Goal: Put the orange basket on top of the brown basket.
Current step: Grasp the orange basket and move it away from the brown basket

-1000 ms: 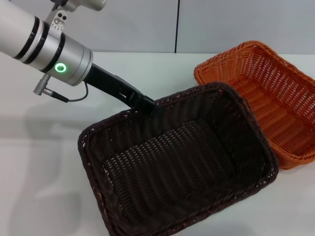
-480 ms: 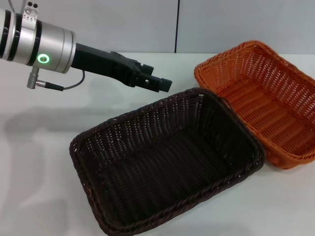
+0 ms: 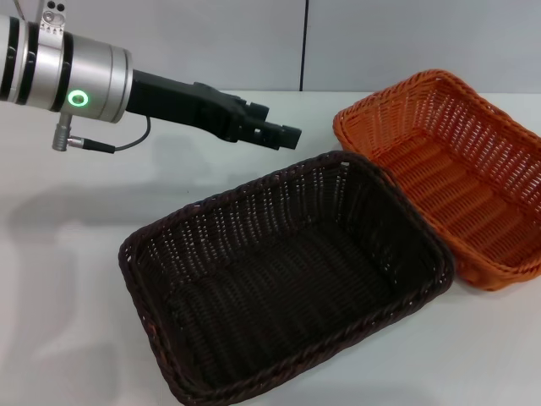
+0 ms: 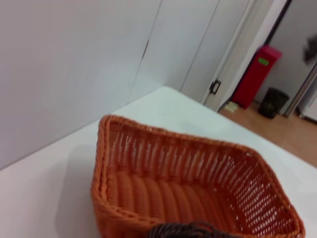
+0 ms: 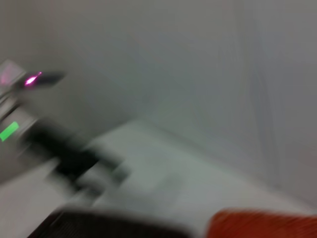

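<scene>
The brown basket (image 3: 221, 200) sits flat on the white table in the head view, front centre. The orange basket (image 3: 461, 173) sits at the right, its near corner touching the brown basket's far right corner. My left gripper (image 3: 286, 137) hangs in the air just above and behind the brown basket's far rim, open and empty, pointing toward the orange basket. The left wrist view shows the orange basket (image 4: 188, 183) close ahead and a bit of the brown rim (image 4: 190, 230). My right gripper is out of view; its blurred wrist view shows both baskets' edges.
The white table (image 3: 76, 279) stretches bare to the left and front of the baskets. A grey wall stands right behind the table. A red bin (image 4: 257, 74) and a dark one stand on the floor far off.
My left gripper let go of the brown basket's far rim and rose up and back. The brown basket dropped flat and shifted left, then stayed still.
</scene>
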You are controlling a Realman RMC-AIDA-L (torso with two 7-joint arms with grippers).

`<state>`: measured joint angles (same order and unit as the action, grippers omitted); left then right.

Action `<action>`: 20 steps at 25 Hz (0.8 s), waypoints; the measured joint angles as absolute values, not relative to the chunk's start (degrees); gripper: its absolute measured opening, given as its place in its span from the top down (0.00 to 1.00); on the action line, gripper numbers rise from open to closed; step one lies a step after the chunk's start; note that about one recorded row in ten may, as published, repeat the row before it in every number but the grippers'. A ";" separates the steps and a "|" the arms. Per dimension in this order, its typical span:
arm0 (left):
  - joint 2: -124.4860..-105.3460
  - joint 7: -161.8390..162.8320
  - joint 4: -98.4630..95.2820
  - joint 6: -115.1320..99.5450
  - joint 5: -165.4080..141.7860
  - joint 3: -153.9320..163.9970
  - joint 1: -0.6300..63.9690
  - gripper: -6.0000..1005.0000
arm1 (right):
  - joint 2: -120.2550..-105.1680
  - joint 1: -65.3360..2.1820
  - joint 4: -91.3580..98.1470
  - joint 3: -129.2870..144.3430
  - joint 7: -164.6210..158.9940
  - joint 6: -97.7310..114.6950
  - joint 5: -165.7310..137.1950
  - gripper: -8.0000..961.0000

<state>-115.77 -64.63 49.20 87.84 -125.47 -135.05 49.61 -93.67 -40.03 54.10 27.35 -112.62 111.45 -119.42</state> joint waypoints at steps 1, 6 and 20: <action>-115.94 -64.61 49.09 87.68 -123.96 -135.31 49.53 0.18 | -93.37 -41.24 54.80 27.39 -111.70 114.93 -121.07 0.34; -116.25 -64.60 49.09 87.23 -121.80 -135.52 49.26 0.18 | -93.64 -44.53 56.59 33.20 -106.37 120.29 -129.03 0.34; -116.54 -62.61 48.43 85.81 -118.43 -135.62 48.25 0.18 | -98.20 -46.86 55.99 46.85 -95.10 118.07 -141.24 0.34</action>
